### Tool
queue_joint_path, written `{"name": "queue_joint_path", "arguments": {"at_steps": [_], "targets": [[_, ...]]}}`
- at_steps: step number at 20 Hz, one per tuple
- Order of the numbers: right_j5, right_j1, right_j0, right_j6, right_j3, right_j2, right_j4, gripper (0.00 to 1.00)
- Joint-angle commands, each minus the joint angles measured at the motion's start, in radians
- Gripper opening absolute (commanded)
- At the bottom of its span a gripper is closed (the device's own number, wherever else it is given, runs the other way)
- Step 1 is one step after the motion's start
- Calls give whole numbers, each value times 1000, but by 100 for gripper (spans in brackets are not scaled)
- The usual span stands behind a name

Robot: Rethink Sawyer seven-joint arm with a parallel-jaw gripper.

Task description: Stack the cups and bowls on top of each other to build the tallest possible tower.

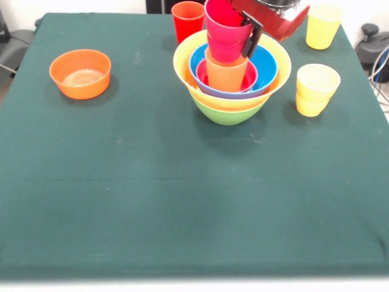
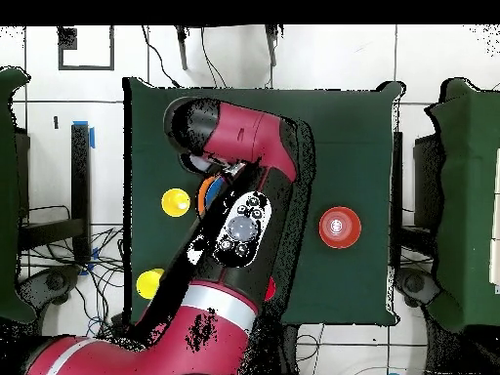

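Tower (image 1: 231, 91) near table (image 1: 152, 201) centre, toward robot side. Base green bowl (image 1: 228, 113), then wide yellow bowl (image 1: 185, 64), blue bowl (image 1: 267, 64), pink bowl (image 1: 249, 78), orange cup (image 1: 225, 73), magenta cup (image 1: 225, 33) on top, tilted slightly. Tool (image 1: 250, 38) directly at magenta cup's right wall, black finger (image 1: 251, 40) lying against cup; other finger hidden, so opening and grip cannot be told. In overhead view, arm (image 2: 244, 195) covering most of tower.

Relative to tower in front view: red cup (image 1: 187, 19) just behind-left, near far table edge; yellow cup (image 1: 323, 25) behind-right; second yellow cup (image 1: 315, 90) right, seemingly two nested; orange bowl (image 1: 80, 73) well apart left. Broad open cloth in front of tower to near edge.

All pieces glossy smooth plastic; cups tapered, bowls round. Table cloth dark green, matte.
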Motion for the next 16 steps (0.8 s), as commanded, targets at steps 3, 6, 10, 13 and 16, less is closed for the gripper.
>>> {"name": "queue_joint_path", "arguments": {"at_steps": [3, 6, 10, 13, 16], "targets": [[-78, -9, 5, 152, 145, 81, -12, 0], [-86, -13, 6, 147, 155, 80, -15, 0], [-99, -10, 7, 148, 165, 84, -15, 0], [-74, 0, 16, 155, 139, 73, -25, 0], [-76, 6, 15, 161, 130, 76, -20, 0]]}}
